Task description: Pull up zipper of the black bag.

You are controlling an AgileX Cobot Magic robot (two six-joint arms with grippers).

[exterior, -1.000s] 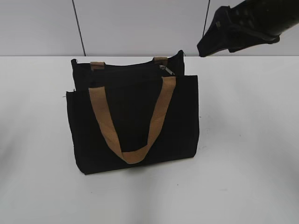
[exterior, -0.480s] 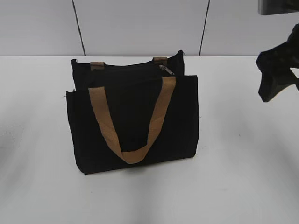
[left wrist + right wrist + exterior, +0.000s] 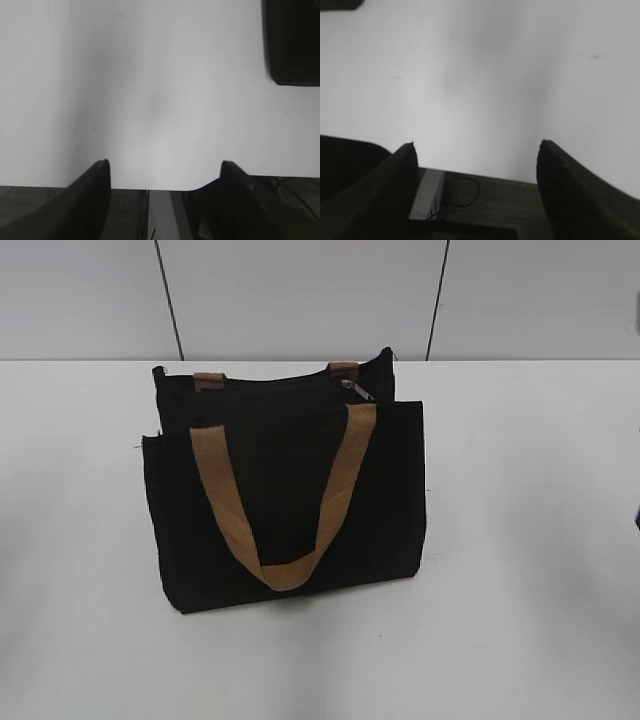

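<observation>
The black bag [image 3: 285, 495] stands upright in the middle of the white table in the exterior view, its tan handle hanging down the front pocket panel. The silver zipper pull [image 3: 357, 390] sits on the top track near the bag's right end. The bag's corner also shows at the upper right of the left wrist view [image 3: 292, 42] and at the top left of the right wrist view [image 3: 337, 4]. My left gripper [image 3: 162, 167] is open and empty over the table edge. My right gripper [image 3: 475, 147] is open and empty, also at the table's edge. Neither gripper shows in the exterior view.
The white table [image 3: 520, 540] spreads around the bag on all sides. A grey panelled wall [image 3: 300, 300] stands behind it. Below the table edge the wrist views show dark floor and a cable loop [image 3: 463, 192].
My right arm has dropped from the upper right, moved down the right side, and left the exterior view. The bag and zipper pull have not moved.
</observation>
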